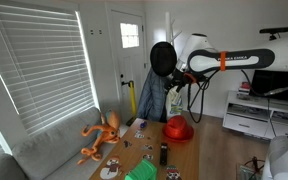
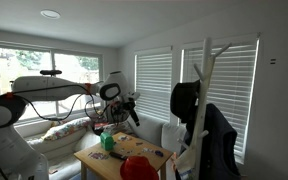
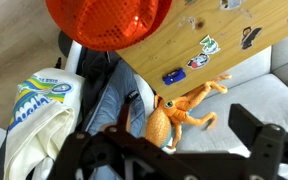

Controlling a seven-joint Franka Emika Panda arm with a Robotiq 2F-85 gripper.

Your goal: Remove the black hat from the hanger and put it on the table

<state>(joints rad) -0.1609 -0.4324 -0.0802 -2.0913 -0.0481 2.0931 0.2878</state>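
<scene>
The black hat (image 2: 185, 100) is on the hanger (image 2: 203, 75), hooked up near the prongs. Its round brim faces out into the room, and in an exterior view (image 1: 162, 58) it reads as a dark disc against the white wall. A blue jacket (image 2: 220, 145) is draped over the stand just below it.

The white arm (image 2: 44, 88) reaches across the room, with the gripper (image 2: 127, 108) hanging over the table (image 2: 102, 160), apart from the hat and not touching it. In the wrist view the gripper (image 3: 174, 152) has its 2 dark fingers (image 3: 261, 140) spread wide, with nothing between them. Below it that camera shows the jacket's folds (image 3: 114, 100), a white tote bag (image 3: 39, 110) with a blue and green print, and an orange octopus toy (image 3: 179, 112) on the grey sofa (image 3: 269, 85).

A red hat (image 1: 178, 128) sits on the end of the table nearest the hanger. In the wrist view its mesh crown (image 3: 109, 20) fills the top edge. The brown wooden top (image 3: 246, 22) carries several stickers and a small blue toy car (image 3: 174, 75) near its edge. A green object (image 2: 108, 142) stands further along the table. In an exterior view the octopus (image 1: 102, 135) sprawls on the sofa under the window blinds.
</scene>
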